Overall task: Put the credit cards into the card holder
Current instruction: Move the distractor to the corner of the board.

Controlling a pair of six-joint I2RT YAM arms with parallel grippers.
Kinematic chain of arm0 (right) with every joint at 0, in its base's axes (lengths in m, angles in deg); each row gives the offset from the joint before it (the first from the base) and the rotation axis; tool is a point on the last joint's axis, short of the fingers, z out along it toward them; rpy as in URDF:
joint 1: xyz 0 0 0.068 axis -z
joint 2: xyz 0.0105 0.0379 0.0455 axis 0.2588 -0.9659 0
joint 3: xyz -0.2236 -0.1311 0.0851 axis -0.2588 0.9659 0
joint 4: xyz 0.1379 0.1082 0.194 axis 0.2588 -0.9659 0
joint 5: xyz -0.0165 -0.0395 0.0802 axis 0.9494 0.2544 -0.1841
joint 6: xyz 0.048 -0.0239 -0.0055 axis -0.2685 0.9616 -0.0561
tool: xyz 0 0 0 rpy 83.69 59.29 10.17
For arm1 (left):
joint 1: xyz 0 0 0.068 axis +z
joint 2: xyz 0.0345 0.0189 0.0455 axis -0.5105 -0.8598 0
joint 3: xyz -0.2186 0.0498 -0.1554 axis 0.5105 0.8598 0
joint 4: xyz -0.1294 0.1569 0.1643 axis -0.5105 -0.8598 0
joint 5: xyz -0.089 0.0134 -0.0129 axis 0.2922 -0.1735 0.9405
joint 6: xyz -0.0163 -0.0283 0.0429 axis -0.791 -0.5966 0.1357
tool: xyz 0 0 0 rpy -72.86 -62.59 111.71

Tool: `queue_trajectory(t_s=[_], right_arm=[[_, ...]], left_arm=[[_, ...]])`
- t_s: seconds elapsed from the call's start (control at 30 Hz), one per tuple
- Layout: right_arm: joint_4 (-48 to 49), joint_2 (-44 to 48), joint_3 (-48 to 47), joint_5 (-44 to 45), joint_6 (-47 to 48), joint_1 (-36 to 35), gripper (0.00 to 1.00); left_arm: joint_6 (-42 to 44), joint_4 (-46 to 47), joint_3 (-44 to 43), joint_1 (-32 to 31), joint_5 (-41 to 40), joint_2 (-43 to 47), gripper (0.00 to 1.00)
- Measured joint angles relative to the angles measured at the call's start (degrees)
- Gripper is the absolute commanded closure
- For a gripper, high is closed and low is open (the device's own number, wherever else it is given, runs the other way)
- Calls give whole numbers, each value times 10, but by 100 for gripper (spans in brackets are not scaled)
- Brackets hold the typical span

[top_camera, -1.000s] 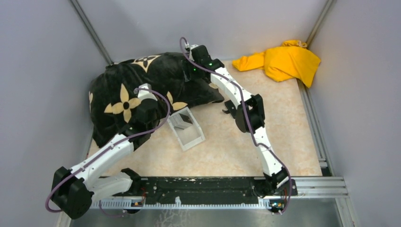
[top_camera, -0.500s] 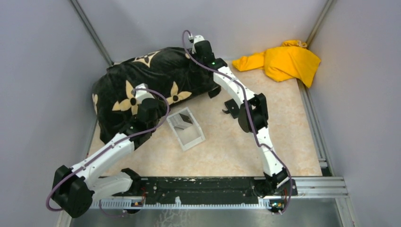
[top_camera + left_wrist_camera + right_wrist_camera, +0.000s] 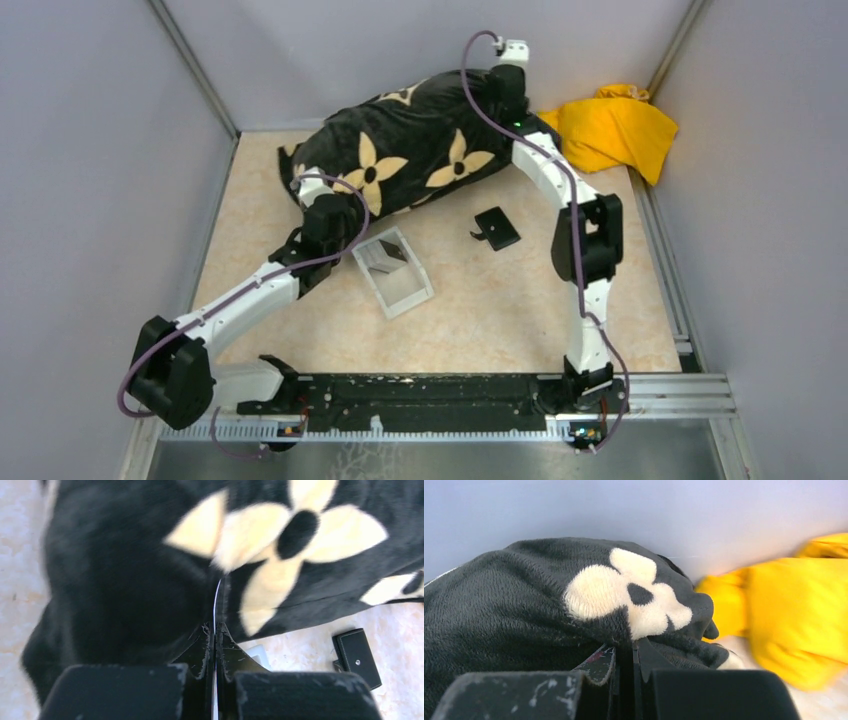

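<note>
From above, the left gripper (image 3: 318, 200) holds a thin, card-like thing beside the black flower-patterned cushion (image 3: 410, 160), and the right gripper (image 3: 497, 97) pinches the cushion's far-right end. The card holder (image 3: 497, 228) lies flat on the desk (image 3: 480, 310), just clear of the cushion's near edge. Its long axis runs roughly away from the arm bases, far end leaning left. No credit cards can be picked out for certain. A sagging or released cushion could cover the holder or knock the pale grey box (image 3: 393, 270). The left wrist view shows jaws shut on a thin, card-like thing seen edge-on, the holder low to the right. The right wrist view shows jaws clamped on plush, beside the yellow cloth (image 3: 804, 615).
</note>
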Motion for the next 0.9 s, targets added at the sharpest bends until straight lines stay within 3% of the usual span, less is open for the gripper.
queue_trajectory(t_s=[0.17, 0.4, 0.63, 0.67, 0.7, 0.73, 0.77, 0.8, 0.9], right_arm=[[102, 108, 144, 89, 25, 55, 100], [253, 228, 271, 235, 80, 146, 100], [336, 319, 370, 359, 107, 200, 100], [340, 330, 385, 370, 106, 200, 97], [338, 337, 397, 376, 103, 198, 85], [335, 341, 404, 379, 99, 197, 65], [327, 343, 408, 382, 92, 195, 51], [319, 344, 411, 386, 83, 193, 42], [293, 347, 411, 386, 68, 188, 29]], left_arm=[[5, 21, -21, 10, 23, -42, 100], [26, 26, -57, 24, 62, -125, 100], [45, 31, -117, 24, 129, -196, 100], [46, 32, -122, 24, 136, -200, 100], [48, 33, -125, 24, 142, -203, 100], [49, 33, -127, 24, 146, -205, 100], [51, 34, -128, 24, 151, -206, 100], [53, 34, -129, 24, 154, -206, 100], [58, 38, -130, 24, 162, -206, 100]])
